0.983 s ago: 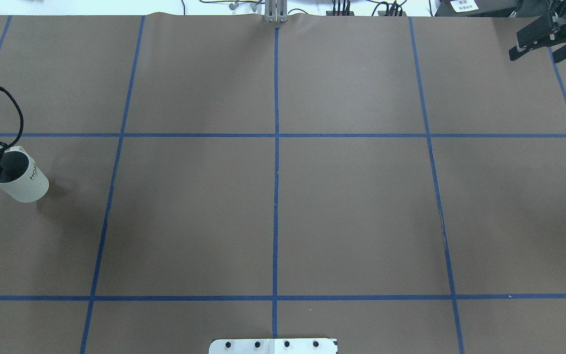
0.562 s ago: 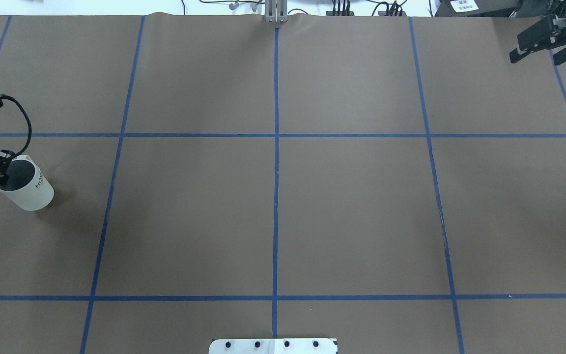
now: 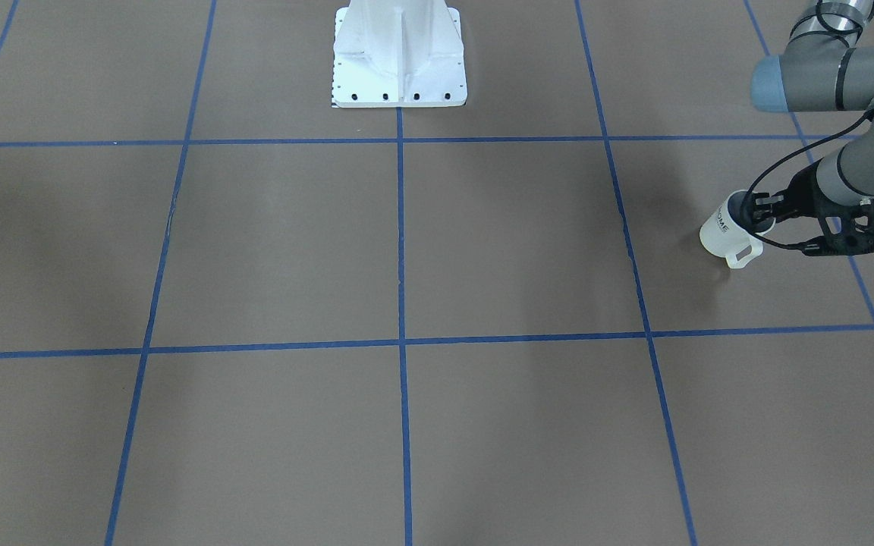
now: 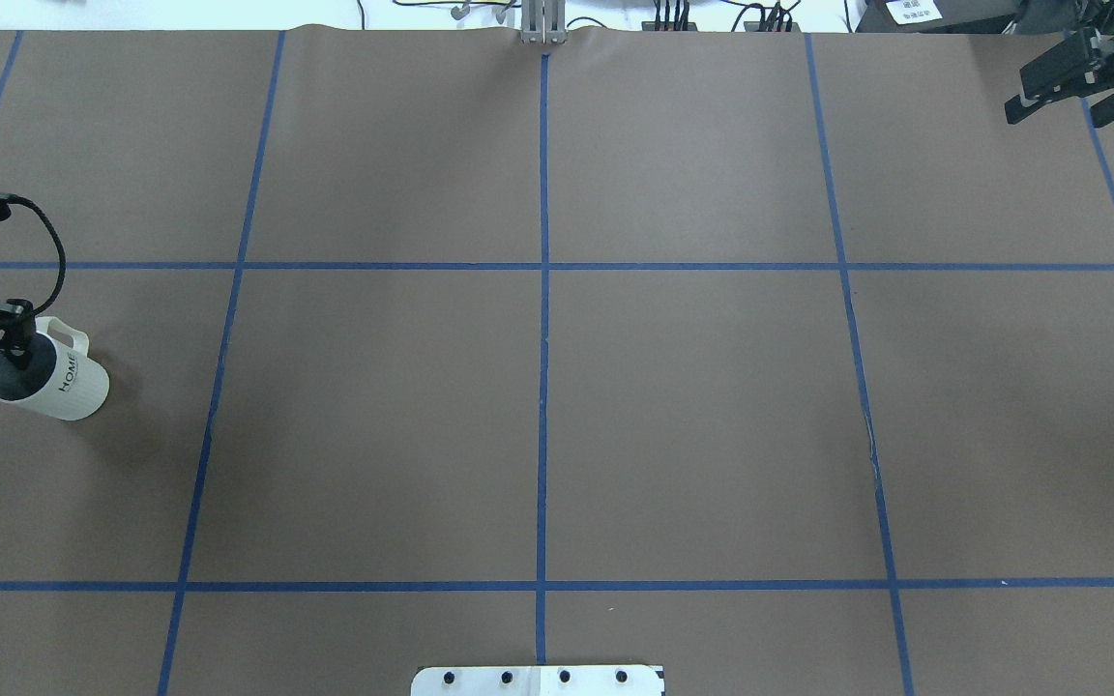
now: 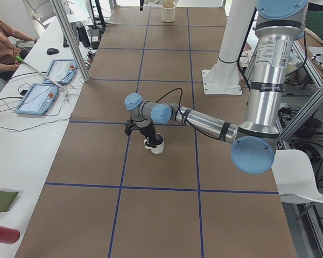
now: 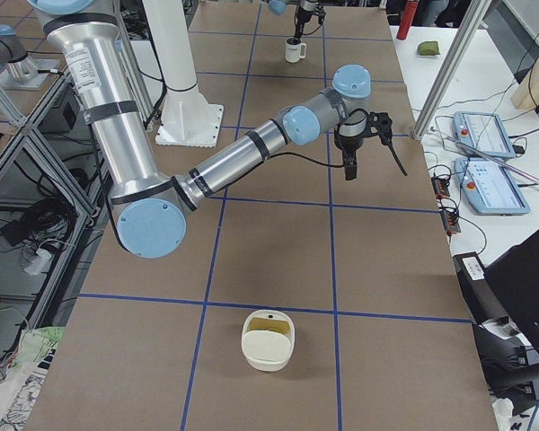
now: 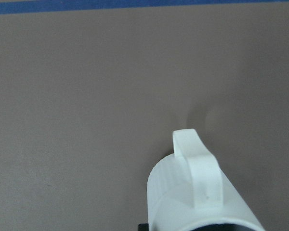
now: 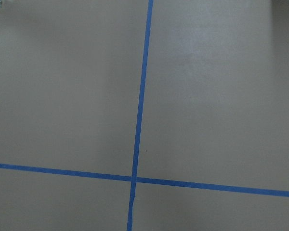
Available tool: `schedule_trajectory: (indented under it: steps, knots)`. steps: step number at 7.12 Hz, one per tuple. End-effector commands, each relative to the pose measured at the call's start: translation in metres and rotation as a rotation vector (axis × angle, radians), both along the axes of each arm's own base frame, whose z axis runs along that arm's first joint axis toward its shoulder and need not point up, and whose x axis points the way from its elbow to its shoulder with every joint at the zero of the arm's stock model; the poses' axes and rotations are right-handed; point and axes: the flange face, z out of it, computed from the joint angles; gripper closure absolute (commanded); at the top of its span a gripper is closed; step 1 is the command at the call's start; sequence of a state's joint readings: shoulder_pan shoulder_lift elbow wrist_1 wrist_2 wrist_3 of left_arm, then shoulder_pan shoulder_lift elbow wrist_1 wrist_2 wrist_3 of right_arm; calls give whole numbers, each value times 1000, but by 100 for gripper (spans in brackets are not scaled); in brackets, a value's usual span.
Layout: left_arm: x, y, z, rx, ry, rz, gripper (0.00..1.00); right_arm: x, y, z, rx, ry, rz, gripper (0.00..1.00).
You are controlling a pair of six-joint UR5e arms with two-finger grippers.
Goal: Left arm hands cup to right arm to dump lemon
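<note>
The left jaws are opening at the rim of the small white smooth mug [image 4: 62,382] with black "HOME" lettering. One jaw dips into its grey inside, and its squared handle sits just beside them. The mug stands upright on the brown, blue-taped counter [image 4: 373,416]. Well apart, the right jaws hang spread, gripping nothing.

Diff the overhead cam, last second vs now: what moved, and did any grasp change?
The left tool, shut on the cup's rim before and now opening, carried the cup slightly toward the robot and turned it. Its handle, hidden before, now shows on the far side. The right tool stayed open at the far right corner, barely shifted. The left tool is now letting go of the cup; nothing was newly grasped.
</note>
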State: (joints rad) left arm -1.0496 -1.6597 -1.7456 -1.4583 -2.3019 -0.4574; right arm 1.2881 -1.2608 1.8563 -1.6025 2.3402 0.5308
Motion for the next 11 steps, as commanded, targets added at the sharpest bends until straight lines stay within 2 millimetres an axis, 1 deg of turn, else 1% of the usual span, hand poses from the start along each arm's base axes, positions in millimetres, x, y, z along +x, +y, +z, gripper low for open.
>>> schedule_trajectory:
  steps: [1,2,3,4,6,7,8,9,10,11]
  knots:
    - [-8,9,-32,51,31,-2,0,3,-2,10,20,27,-44,0]
    - [-16,11,-59,83,49,-15,0,18,-3,20,26,67,-101,0]
    - [-40,2,-69,110,49,-27,0,31,-2,37,35,116,-173,0]
    - [-59,-9,-70,181,52,15,0,45,8,66,40,138,-223,0]
    - [-107,-25,-68,250,57,-2,0,93,43,136,43,153,-272,0]
    - [-132,-30,-60,289,57,8,0,116,63,166,39,160,-288,0]
    - [-154,-34,-51,319,58,16,0,132,91,201,39,162,-308,0]
    - [-181,-37,-38,341,58,16,0,146,117,229,67,164,-306,0]
    - [-207,-39,-15,367,58,49,0,155,138,248,79,159,-281,0]
    - [-215,-38,-6,354,56,37,0,155,130,262,72,158,-270,0]
